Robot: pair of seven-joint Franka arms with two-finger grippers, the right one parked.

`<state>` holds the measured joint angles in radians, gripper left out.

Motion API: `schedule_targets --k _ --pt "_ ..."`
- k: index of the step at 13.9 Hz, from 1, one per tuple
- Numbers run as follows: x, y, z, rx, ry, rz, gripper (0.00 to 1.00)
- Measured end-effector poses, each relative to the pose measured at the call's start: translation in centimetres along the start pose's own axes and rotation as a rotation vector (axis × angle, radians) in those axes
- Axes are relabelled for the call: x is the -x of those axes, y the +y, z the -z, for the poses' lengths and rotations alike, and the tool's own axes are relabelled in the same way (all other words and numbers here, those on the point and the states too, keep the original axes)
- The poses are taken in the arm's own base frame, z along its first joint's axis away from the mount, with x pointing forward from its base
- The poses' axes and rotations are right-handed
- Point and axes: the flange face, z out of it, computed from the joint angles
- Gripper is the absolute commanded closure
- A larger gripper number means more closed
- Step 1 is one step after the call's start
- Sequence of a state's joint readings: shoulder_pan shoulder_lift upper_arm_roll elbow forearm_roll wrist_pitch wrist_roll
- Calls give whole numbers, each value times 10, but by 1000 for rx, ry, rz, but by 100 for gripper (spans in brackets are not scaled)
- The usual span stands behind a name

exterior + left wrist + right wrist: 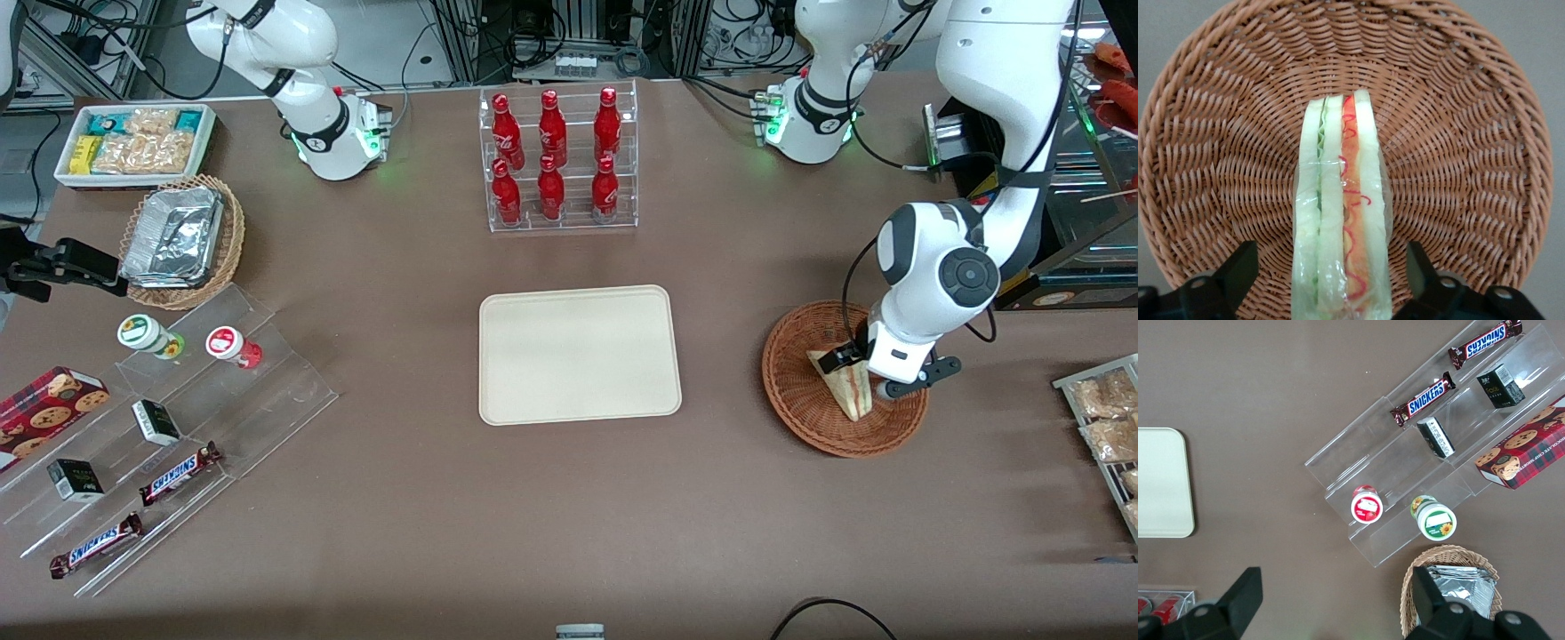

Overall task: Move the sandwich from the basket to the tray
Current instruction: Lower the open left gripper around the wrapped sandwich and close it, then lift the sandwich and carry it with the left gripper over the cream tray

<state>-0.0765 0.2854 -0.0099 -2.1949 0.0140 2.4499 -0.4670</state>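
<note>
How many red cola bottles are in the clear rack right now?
6: three on the rack's upper step, three on the lower step nearer the front camera. None seems hidden.

Rough woven wicker basket (1458,167) holds a sandwich (1341,220) in glossy, seemingly plastic film; gripper (1331,283) matt black.

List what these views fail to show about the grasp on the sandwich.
- Front view: the arm's wrist covers part of the sandwich and basket.
- Left wrist view: the picture edge cuts off the sandwich's near end.
- The gripper straddles the sandwich, open; contact underneath is unseen.
- The tray shows fully.
</note>
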Motion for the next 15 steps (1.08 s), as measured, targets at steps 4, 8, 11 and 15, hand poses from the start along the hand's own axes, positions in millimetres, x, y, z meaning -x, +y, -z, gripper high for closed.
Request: schedule_targets --k 4,8,11,15 --pt "1 3 -4 0 0 -6 100" --pt "-5 10 7 8 15 -11 100" --pt "-10 34 44 -17 -20 -48 100" --pt "-4 95 138 -35 -33 -138 100"
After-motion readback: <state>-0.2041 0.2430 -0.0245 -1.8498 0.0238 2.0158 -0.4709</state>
